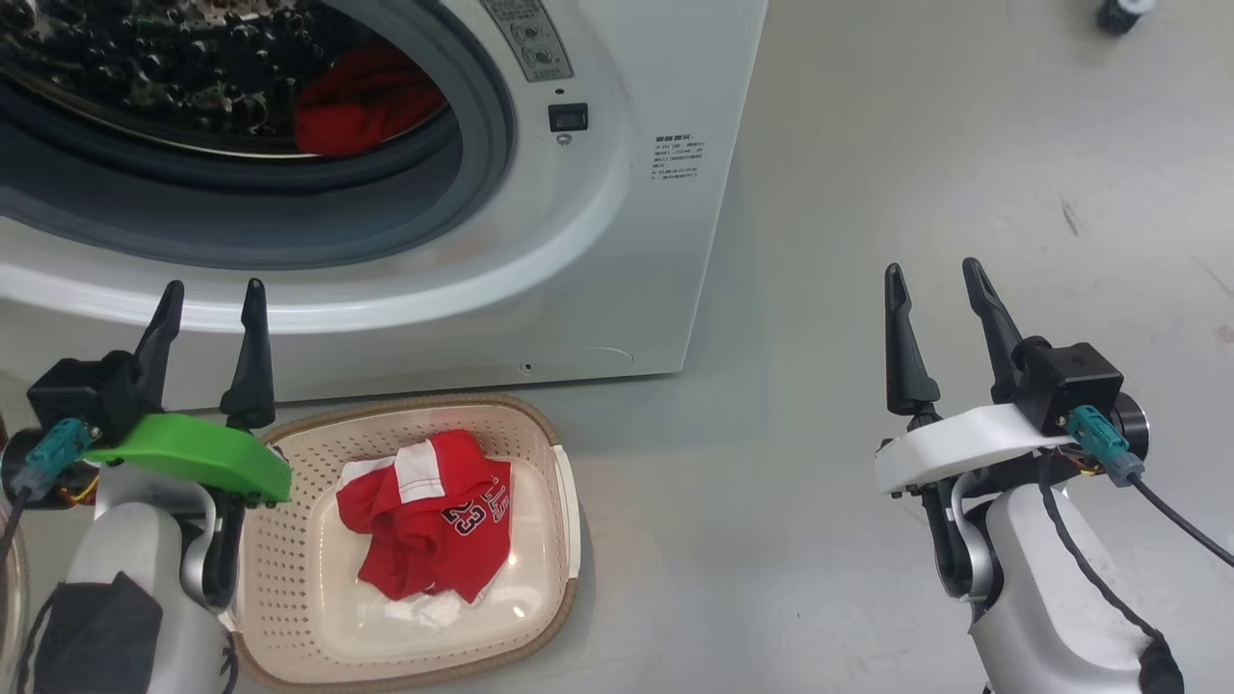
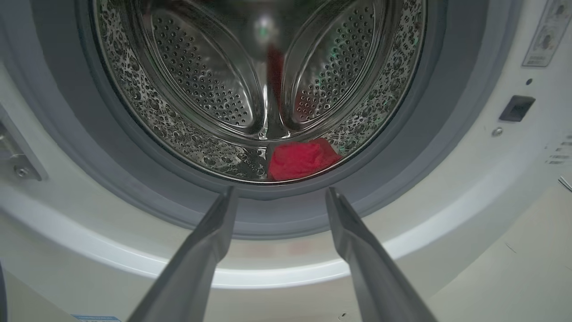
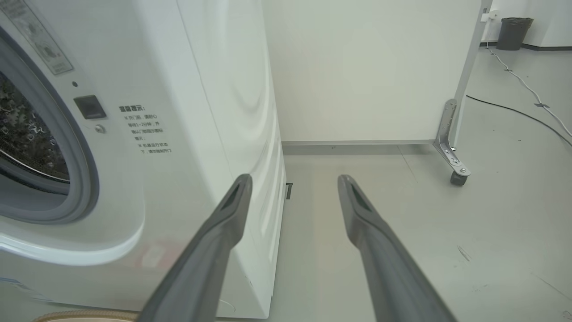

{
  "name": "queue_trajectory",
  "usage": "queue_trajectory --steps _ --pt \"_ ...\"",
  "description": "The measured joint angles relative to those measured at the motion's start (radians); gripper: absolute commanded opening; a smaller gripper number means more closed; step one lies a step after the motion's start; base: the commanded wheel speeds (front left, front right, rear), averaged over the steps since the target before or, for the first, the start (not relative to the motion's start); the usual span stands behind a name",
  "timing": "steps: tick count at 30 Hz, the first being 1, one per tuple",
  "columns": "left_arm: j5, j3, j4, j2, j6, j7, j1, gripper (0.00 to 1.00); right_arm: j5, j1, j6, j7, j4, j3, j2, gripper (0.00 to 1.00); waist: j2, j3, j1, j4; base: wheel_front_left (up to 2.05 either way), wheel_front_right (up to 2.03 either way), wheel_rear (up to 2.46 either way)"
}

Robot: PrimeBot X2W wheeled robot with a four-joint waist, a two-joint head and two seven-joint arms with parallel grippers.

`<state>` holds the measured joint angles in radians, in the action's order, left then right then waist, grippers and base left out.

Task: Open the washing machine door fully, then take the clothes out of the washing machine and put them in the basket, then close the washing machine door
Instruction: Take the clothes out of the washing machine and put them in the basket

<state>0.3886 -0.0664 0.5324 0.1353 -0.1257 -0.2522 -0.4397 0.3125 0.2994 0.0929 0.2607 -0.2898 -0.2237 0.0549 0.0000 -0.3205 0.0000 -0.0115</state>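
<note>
From the head view, the big white front-loading washing machine [image 1: 598,241] fills the far left. Its mouth is uncovered, and a grey rubber gasket [image 1: 482,145] rings the steel perforated drum [image 1: 145,67]. A crumpled red cloth [image 1: 362,101] lies low in the drum at its right side, just behind the gasket's lip. On the near side of the machine's front stands the cream perforated plastic basket with a brown woven-look rim [image 1: 564,540], its far edge close to the machine's base. A red fabric jersey with white trim and dark numerals [image 1: 424,525] lies bunched in the basket's middle, apart from its walls. The left gripper [image 1: 214,285] hovers above the basket's left rim, its two dark fingers spread and holding nothing, the tips before the machine's lower front curve. The right gripper [image 1: 932,266] is well to the right over the pale grey floor [image 1: 916,145], fingers likewise apart and empty, with bare floor on every side and past the machine's right corner. In the left wrist view, the parted fingers frame the gasket's lower lip. The red cloth sits beyond and between the tips, on the drum's bottom against its front edge. A small black latch slot [image 2: 516,108] lies to the right of the opening. In the right wrist view, the parted fingers straddle the far edge of the machine's right side. Beyond them, floor runs to a white panel [image 3: 357,67] standing on a castor [image 3: 458,177]. A dark cable [image 3: 523,114] and a dark bin [image 3: 514,33] lie far right.
</note>
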Motion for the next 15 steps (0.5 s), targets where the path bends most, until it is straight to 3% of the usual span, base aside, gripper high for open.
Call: queue_trajectory --steps 15 --pt "-0.067 0.068 -0.171 -0.012 0.015 0.0 0.225 1.0 -0.014 -0.107 -0.03 0.0 0.04 0.02 -0.002 1.0 0.0 0.147 0.0 0.025 0.0 0.0 0.0"
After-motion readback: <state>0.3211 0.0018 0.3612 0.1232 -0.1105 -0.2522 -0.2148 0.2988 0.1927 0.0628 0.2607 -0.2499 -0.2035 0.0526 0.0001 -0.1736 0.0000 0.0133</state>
